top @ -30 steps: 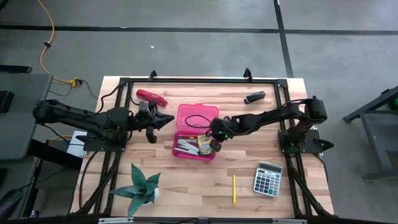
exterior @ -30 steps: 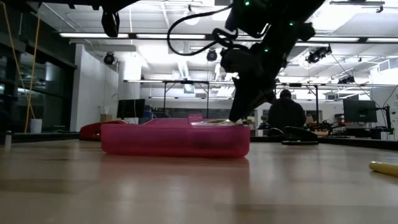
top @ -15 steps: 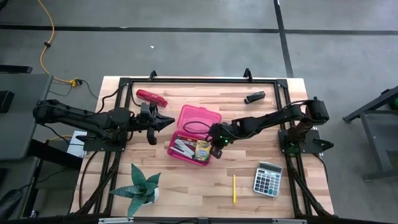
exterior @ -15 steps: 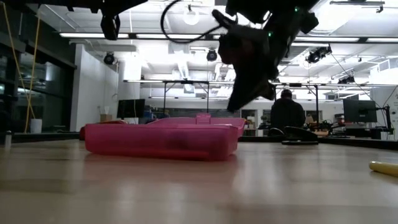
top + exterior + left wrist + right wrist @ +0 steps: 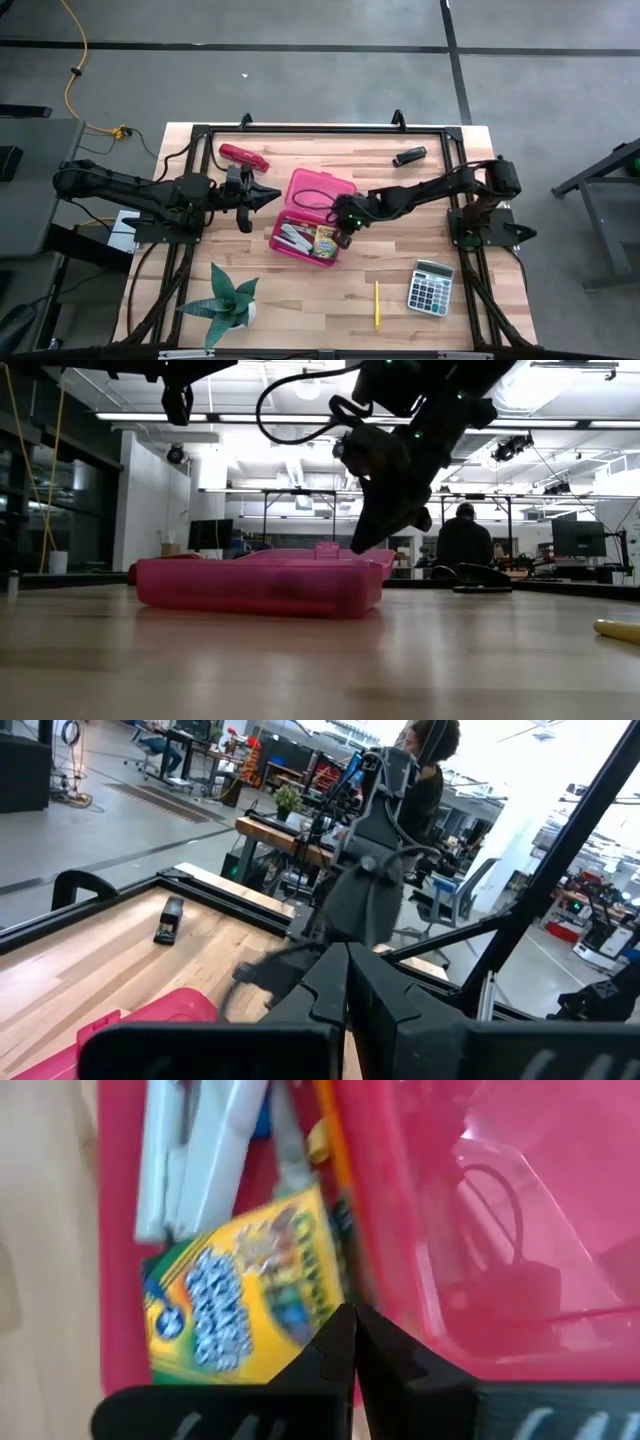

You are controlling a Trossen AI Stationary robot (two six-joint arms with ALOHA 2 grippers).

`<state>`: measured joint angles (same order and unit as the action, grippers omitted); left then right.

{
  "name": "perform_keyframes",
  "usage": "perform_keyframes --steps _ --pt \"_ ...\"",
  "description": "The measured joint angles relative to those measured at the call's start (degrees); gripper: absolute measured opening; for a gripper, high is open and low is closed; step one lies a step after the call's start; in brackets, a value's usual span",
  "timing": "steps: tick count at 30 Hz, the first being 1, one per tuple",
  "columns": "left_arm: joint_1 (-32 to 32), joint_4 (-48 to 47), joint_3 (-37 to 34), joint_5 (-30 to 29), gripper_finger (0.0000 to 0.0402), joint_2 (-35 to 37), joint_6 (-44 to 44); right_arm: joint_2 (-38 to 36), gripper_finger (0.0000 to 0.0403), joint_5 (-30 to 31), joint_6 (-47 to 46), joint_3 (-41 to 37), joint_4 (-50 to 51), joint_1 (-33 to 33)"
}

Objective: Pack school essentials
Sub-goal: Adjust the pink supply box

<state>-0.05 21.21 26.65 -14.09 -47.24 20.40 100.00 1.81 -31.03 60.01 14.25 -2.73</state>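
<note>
The pink case (image 5: 310,215) lies open and askew on the table, its lid (image 5: 322,190) toward the far side with my right arm's black cable hanging above it. The tray (image 5: 300,240) holds the yellow-green crayon box (image 5: 240,1295), white pieces (image 5: 195,1150) and thin pencils (image 5: 335,1140). My right gripper (image 5: 353,1312) is shut and slants down over the tray's right end (image 5: 343,238), beside the crayon box. My left gripper (image 5: 275,194) is shut and level in the air, left of the lid. A yellow pencil (image 5: 377,303) lies on the near table. My right gripper's shut fingertips (image 5: 356,548) stand right at the case's upper edge, where the tray meets the lid. They come from the table's right, slanting down. I cannot tell whether they touch the case or the crayon box.
A calculator (image 5: 431,287) lies at the near right and a green spiky plant (image 5: 225,305) at the near left. A red object (image 5: 244,156) and a small black object (image 5: 409,156) lie along the far side. A black frame (image 5: 300,128) borders the table.
The pink case has turned on the table, its near end swinging toward the left edge, and has then lain still. My right gripper, shut throughout, has come up out of the tray's right end and then gone a little toward the table's left and down.
</note>
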Motion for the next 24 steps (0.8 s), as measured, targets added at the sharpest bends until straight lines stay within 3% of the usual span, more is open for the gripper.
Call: perform_keyframes --steps 15,21,24 --pt "0.0 0.0 0.0 -1.2 0.0000 0.0 0.5 -1.6 0.0000 -4.0 4.0 0.0 3.1 -2.6" --pt "0.0 0.0 0.0 -1.6 0.0000 0.0 0.6 -1.8 0.0000 -18.2 15.4 0.0 0.0 -5.3" --pt "0.0 0.0 0.0 -1.8 0.0000 0.0 0.7 -0.5 0.0000 -19.0 19.6 -0.7 1.0 -6.9"
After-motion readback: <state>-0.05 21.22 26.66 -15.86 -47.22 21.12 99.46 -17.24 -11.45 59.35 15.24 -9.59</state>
